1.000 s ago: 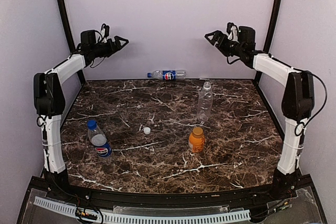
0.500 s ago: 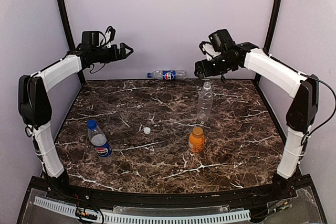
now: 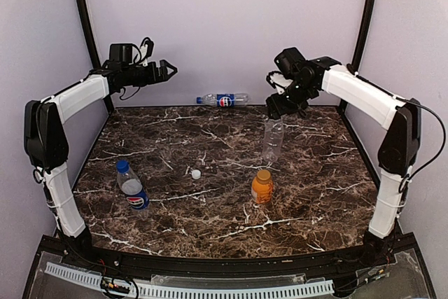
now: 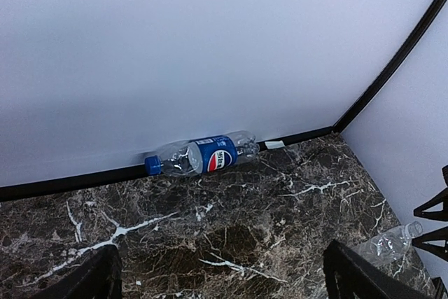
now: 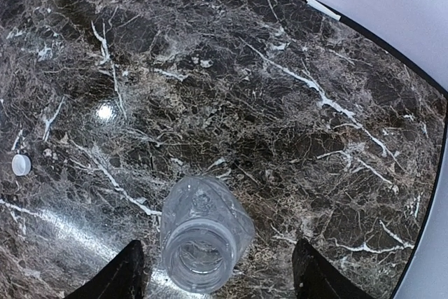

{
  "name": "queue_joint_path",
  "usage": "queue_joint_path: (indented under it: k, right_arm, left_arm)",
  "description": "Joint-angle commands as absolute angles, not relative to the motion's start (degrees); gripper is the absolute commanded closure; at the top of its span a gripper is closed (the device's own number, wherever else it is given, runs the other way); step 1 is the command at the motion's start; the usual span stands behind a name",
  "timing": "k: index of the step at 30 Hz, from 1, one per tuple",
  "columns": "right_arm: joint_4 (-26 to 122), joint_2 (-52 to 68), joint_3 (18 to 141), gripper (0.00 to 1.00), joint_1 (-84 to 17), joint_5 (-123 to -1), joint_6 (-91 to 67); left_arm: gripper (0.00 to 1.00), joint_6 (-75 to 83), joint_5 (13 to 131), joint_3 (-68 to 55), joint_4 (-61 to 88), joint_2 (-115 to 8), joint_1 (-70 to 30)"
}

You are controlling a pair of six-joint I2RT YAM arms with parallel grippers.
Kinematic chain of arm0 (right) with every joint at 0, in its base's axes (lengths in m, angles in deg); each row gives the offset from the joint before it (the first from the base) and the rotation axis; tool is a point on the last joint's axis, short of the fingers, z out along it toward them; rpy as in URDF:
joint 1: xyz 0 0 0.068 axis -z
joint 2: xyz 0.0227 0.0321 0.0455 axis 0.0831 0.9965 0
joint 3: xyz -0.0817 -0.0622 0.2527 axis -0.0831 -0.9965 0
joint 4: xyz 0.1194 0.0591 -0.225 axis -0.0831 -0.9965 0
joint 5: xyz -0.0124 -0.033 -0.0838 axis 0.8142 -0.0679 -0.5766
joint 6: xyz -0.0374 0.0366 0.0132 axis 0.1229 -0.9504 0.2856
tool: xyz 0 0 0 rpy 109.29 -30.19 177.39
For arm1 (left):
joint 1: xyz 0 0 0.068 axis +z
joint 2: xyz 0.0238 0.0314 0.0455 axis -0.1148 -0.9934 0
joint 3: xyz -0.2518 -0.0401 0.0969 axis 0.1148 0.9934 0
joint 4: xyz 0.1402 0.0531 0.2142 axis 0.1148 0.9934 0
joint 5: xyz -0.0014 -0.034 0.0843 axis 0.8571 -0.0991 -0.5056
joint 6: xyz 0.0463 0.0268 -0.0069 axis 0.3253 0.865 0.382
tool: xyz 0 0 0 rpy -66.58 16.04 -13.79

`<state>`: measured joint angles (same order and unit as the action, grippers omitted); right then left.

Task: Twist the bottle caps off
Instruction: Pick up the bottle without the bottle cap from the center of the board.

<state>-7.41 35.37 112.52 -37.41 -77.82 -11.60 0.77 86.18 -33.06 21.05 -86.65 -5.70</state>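
We found the right gripper (image 3: pixel 280 108) poised directly above the clear unlabelled plastic bottle (image 3: pixel 271 139), which stood upright toward the far right of the dark marble-patterned table (image 3: pixel 210 222). Its fingers (image 5: pixel 129 274) stood apart on either side of the neck, touching nothing. The wrist view looked straight down what appeared to be an open mouth, and the small white round cap (image 3: pixel 196 174) lay on the table, well apart to the left. The left gripper (image 3: pixel 166 70) hung high near the back wall, spread wide and empty.

Three caps looked to be in place:
- the blue cap (image 3: pixel 122 165) on the Pepsi-labelled bottle (image 3: pixel 133 188) at near left
- another blue cap (image 4: pixel 152 164) on the bottle lying along the back wall (image 3: pixel 222 100)
- the orange cap (image 3: pixel 263 173) on the short orange bottle (image 3: pixel 262 188)

We judged the clear bottle uncapped. The next move called for the right gripper to close on the clear bottle's neck.
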Motion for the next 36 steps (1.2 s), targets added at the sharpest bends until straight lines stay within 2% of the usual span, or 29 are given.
queue_joint_path:
  k: [1, 9, 23, 30, 36]
  right_arm:
    - [-8.7, 36.8, 114.2, 0.33, -38.1, -76.3, -11.8]
    - [-9.6, 38.6, 116.0, 0.43, -38.1, -75.5, -11.8]
    - [-11.4, 41.3, 118.4, 0.55, -38.2, -75.6, -11.1]
    - [-11.9, 41.3, 118.5, 0.67, -38.2, -76.0, -10.9]
    - [-12.1, 41.2, 118.7, 0.72, -38.1, -77.0, -10.7]
  left_arm:
    - [0.01, 1.6, 86.9, -32.7, 20.0, -84.1, -6.0]
    - [0.01, 1.8, 87.3, -32.2, 19.8, -84.4, -6.0]
    - [0.01, 2.4, 86.9, -31.8, 20.0, -84.3, -6.0]
    - [0.01, 2.5, 86.7, -31.6, 19.8, -84.3, -6.0]
    - [0.01, 2.4, 86.6, -31.5, 19.7, -84.4, -6.0]
